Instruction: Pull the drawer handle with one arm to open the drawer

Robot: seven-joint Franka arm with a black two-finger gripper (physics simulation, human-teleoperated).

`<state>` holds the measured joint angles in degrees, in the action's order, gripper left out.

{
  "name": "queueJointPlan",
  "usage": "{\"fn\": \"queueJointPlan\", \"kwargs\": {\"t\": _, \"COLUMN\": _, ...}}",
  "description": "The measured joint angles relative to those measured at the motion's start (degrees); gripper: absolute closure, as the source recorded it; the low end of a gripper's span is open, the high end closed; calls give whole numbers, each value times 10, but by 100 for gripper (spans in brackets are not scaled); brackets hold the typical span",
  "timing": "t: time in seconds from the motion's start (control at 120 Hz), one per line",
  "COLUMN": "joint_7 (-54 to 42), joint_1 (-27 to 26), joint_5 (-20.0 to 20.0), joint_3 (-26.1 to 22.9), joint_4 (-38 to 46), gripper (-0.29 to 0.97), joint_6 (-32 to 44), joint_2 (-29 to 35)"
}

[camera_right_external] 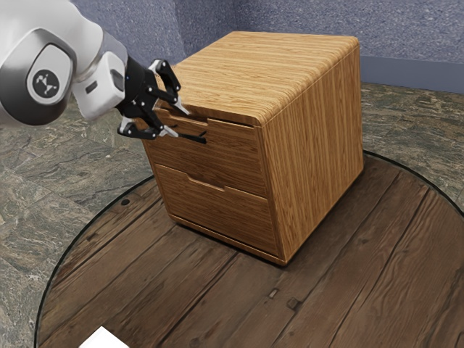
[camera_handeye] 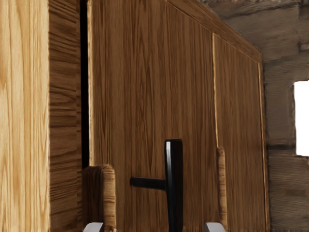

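1. My black two-finger gripper (camera_right_external: 179,122) is up against the front of the light-oak wooden cabinet (camera_right_external: 312,130), at the level of its upper wooden drawer (camera_right_external: 225,159); the approach looks done to me.
2. My jaws stand wide; the slim black bar handle (camera_handeye: 174,183) lies between my fingertips (camera_handeye: 94,226), and the wrist view shows bare wood on each side of the bar, so I am not touching it from either side.
3. The upper drawer sits in the cabinet's top slot, its face about level with the lower wooden drawer (camera_right_external: 217,210) under it; a dark slit runs along its edge in the wrist view, but I cannot tell whether that is the seam or a first crack of opening; I judge it shut or as good as shut.
4. What is left, by my reckoning: close on the bar, then pull straight out from the cabinet face; the whole of the opening is yet to do.
5. The cabinet stands on a round dark-plank wooden table (camera_right_external: 348,275).
6. Writing: none that I can read; the wood carries no label; a round white emblem (camera_right_external: 43,81) on my arm's grey joint cap shows a figure, no letters.
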<state>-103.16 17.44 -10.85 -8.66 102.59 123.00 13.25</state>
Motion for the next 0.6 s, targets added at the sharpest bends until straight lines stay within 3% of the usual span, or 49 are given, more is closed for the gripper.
{"fn": "queueJointPlan", "kwargs": {"t": 0.417, "joint_7": -24, "joint_1": -1, "joint_5": -1, "joint_3": 6, "joint_4": 10, "gripper": 51, "joint_6": 16, "joint_2": -39}}
{"fn": "queueJointPlan", "kwargs": {"t": 0.6, "joint_7": -27, "joint_1": 1, "joint_5": -4, "joint_3": 13, "joint_4": 10, "gripper": 67, "joint_6": 20, "joint_2": -39}}
